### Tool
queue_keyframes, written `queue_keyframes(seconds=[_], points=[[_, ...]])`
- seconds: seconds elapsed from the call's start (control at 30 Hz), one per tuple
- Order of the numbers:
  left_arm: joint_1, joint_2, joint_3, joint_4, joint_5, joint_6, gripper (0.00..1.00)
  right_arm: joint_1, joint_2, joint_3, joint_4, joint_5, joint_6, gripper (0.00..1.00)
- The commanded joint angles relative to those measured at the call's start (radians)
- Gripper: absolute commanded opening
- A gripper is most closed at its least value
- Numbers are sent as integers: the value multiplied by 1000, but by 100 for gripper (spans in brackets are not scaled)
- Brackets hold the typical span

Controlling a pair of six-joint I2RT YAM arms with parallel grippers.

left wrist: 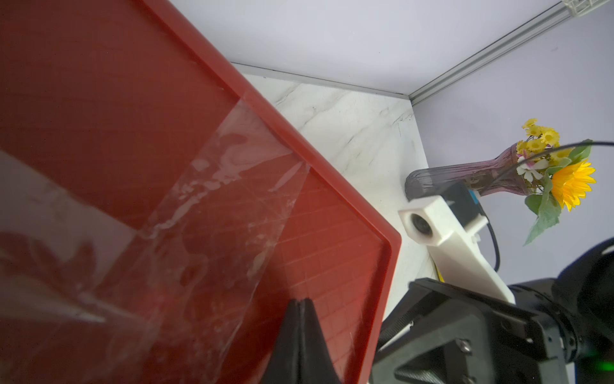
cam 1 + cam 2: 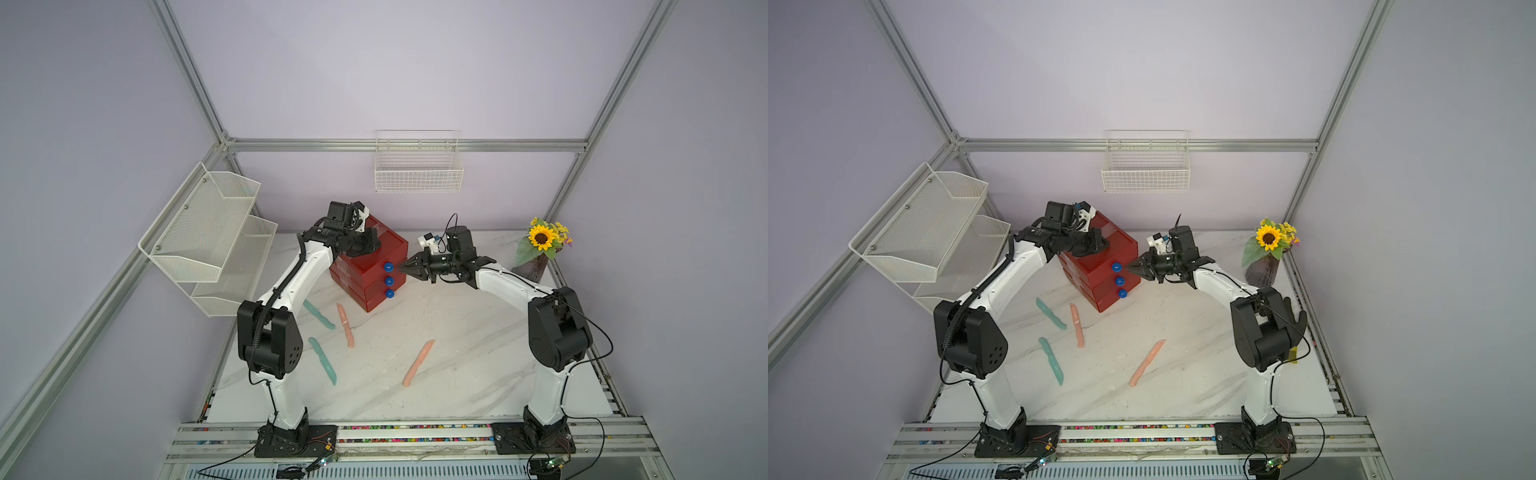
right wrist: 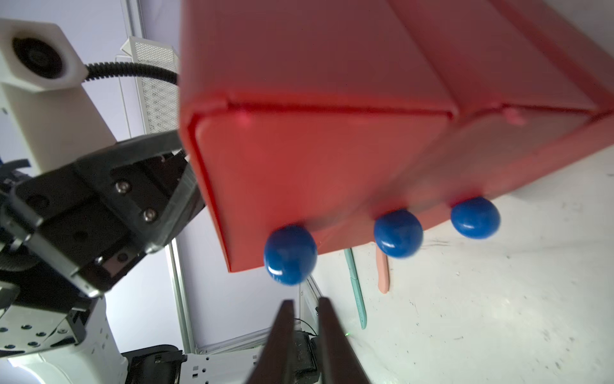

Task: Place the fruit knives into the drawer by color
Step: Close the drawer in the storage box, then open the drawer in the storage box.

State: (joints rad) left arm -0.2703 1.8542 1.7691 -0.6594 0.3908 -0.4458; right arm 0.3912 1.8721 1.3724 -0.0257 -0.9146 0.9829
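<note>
The red drawer cabinet [image 2: 361, 266] [image 2: 1096, 266] stands at the back of the marble table, its three blue-knobbed drawers apparently pushed in. My left gripper [image 2: 376, 242] [image 1: 300, 301] is shut, tips on the cabinet's top [image 1: 133, 99]. My right gripper [image 2: 402, 268] [image 3: 305, 301] is open by a narrow gap with nothing in it, just short of the top knob [image 2: 388, 266] [image 3: 290, 254]. Two teal fruit knives [image 2: 318, 314] [image 2: 322, 360] and two pink ones [image 2: 345, 325] [image 2: 418, 362] lie flat on the table in front of the cabinet.
A white mesh shelf [image 2: 208, 232] hangs on the left wall and a wire basket [image 2: 417, 174] on the back wall. A vase of sunflowers [image 2: 540, 245] stands at the back right corner. Clear tape [image 1: 232, 199] crosses the cabinet top.
</note>
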Motion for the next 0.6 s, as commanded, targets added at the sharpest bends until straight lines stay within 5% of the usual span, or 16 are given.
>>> queue_keyframes(seconds=[0.0, 0.23, 0.57], points=[[6, 38, -26, -86, -9, 2, 0, -9, -52, -95, 34, -18, -30, 59], [8, 45, -25, -85, -6, 0, 0, -6, 15, -227, 382, -122, 150, 77], [13, 45, -32, -84, 3, 2, 0, 1, 160, -245, 752, -136, 386, 72]])
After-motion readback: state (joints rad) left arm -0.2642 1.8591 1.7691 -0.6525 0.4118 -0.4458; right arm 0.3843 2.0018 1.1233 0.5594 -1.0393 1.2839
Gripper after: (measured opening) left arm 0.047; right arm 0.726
